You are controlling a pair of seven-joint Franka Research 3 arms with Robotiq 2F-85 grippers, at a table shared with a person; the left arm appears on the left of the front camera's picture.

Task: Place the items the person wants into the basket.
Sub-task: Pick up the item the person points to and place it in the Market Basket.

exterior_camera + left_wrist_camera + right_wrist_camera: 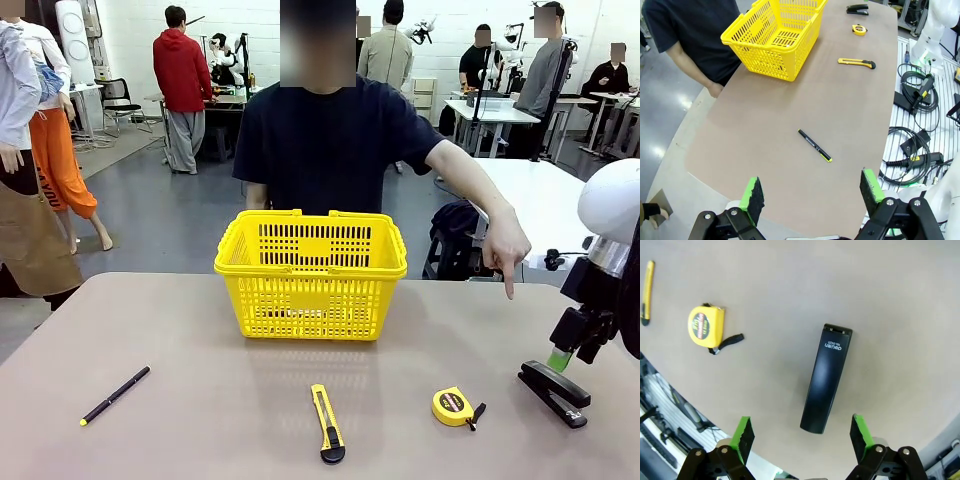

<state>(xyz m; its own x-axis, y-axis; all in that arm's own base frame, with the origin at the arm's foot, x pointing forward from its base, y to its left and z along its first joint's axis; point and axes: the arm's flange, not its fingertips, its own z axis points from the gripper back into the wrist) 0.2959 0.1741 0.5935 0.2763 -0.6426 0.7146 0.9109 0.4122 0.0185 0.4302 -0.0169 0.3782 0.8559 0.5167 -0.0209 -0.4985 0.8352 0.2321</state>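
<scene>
Likely a lab, white workbenches, loose cables

Label on the tape measure is partly readable

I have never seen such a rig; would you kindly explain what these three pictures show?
It is a robot with two arms, each ending in a two-finger gripper. One picture looks across the table at a person, whose hand points down. The other two come from cameras on the wrists. On it are a yellow basket, a pen, a utility knife, a tape measure and a stapler. The left gripper is open above the table; the right gripper is open over the stapler. Nothing is held.
</scene>
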